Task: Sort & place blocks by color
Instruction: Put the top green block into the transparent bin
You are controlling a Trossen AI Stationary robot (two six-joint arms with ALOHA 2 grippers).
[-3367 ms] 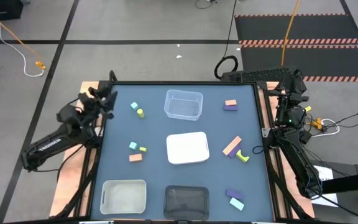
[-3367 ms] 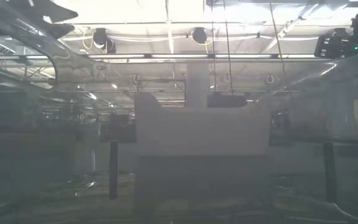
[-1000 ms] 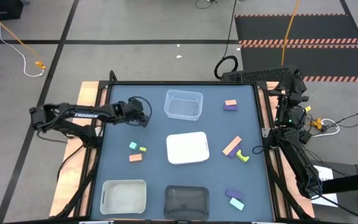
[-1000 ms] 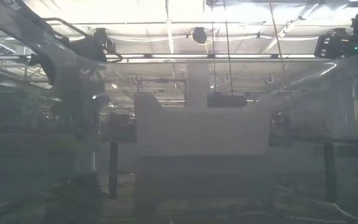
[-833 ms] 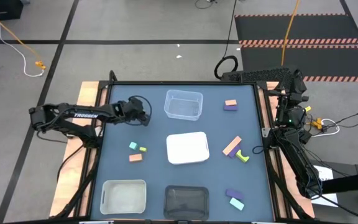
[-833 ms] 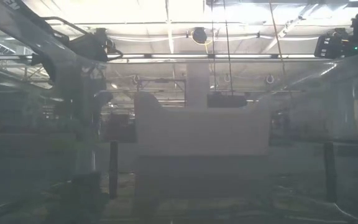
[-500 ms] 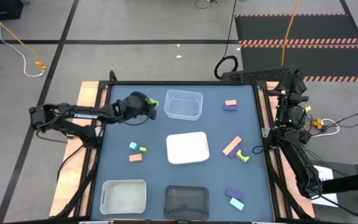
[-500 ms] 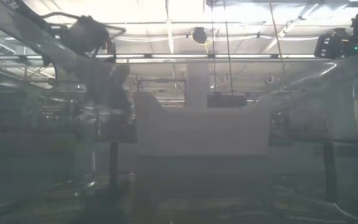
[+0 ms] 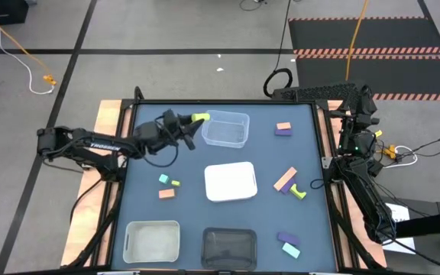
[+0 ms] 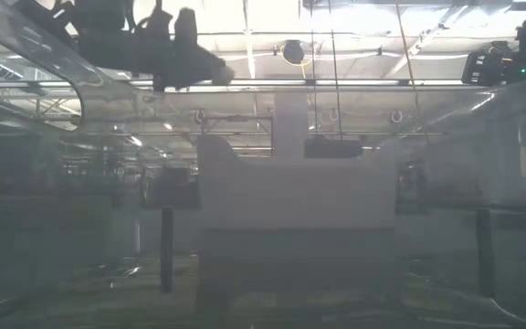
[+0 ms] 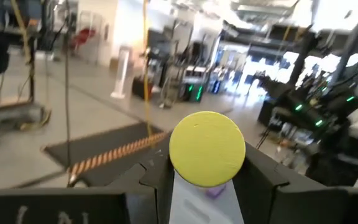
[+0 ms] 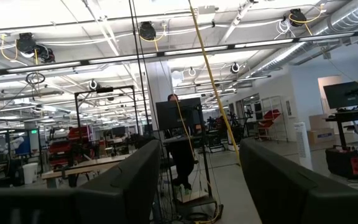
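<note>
Holding yellow-green cylinder [image 9: 200, 117] clamped in left end effector [image 9: 193, 121], at clear tray [image 9: 225, 128] rim's 9 o'clock edge; right end effector [image 12: 194, 180] released, parked off worktop [image 9: 189, 206] at 3 o'clock.

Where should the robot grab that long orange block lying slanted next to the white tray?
The long salmon-orange bar block lies flat and diagonal, right of the white tray. Probably best to come straight down from above and pinch its two long sides at the middle, gripper turned to match the slant. The purple block lies along its lower-right long side.
</note>
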